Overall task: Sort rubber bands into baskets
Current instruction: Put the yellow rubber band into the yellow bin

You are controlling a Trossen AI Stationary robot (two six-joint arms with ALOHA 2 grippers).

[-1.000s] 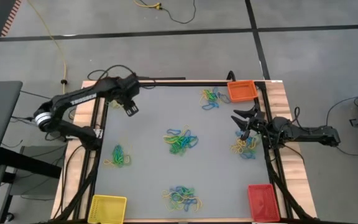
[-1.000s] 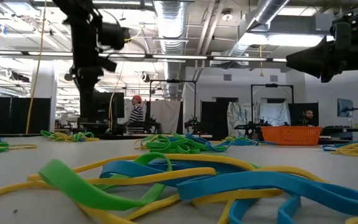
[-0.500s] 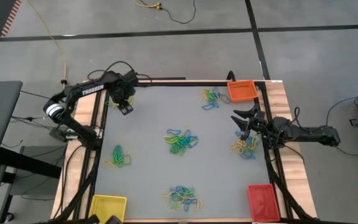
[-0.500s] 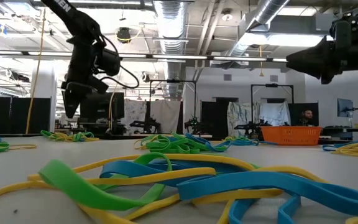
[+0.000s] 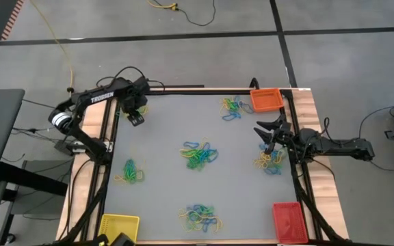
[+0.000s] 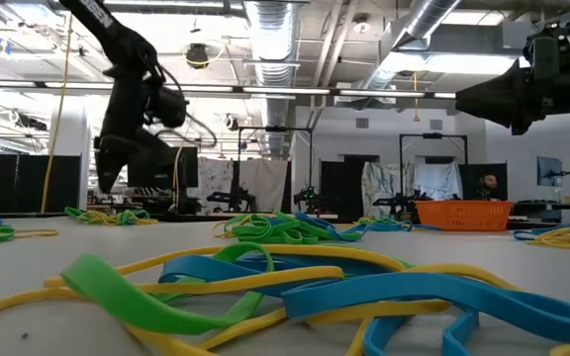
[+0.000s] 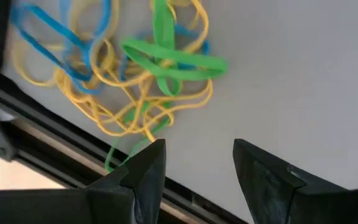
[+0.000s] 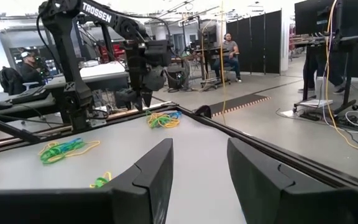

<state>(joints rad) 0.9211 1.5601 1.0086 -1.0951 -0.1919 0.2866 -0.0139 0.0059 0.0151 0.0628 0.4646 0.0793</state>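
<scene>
Rubber bands lie in loose piles on the grey table (image 5: 163,171), none in any basket. Landmark: the middle pile (image 5: 199,154) at the table centre, a tangle of green, blue and yellow loops. Another pile (image 5: 232,108) sits toward the far edge from it, just beside the orange basket (image 5: 266,100) in the far right corner. A pile (image 5: 271,161) lies to the right of the middle pile, near the right rail. A pile (image 5: 129,171) lies to its left and slightly nearer the front. A pile (image 5: 201,216) lies straight toward the front edge from it; the low view shows this one close up (image 6: 295,287), with flat green, blue and yellow bands overlapping. A small pile (image 7: 123,74) sits in the far left corner against the black rail, seen in the left wrist view.

The yellow basket (image 5: 118,229) stands at the front left corner, the red basket (image 5: 286,221) at the front right corner, both well apart from the middle pile.

The left gripper (image 5: 135,117) hangs over the far left corner, pointed down at the corner pile, above it and not touching; fingers (image 7: 145,168) parted with bare table between them, holding nothing. The right gripper (image 5: 267,134) is at the right side of the middle pile, just above the right-hand pile, raised off the table; fingers (image 8: 151,171) spread apart, empty. People show in the room beyond the table, seated (image 8: 229,53).
</scene>
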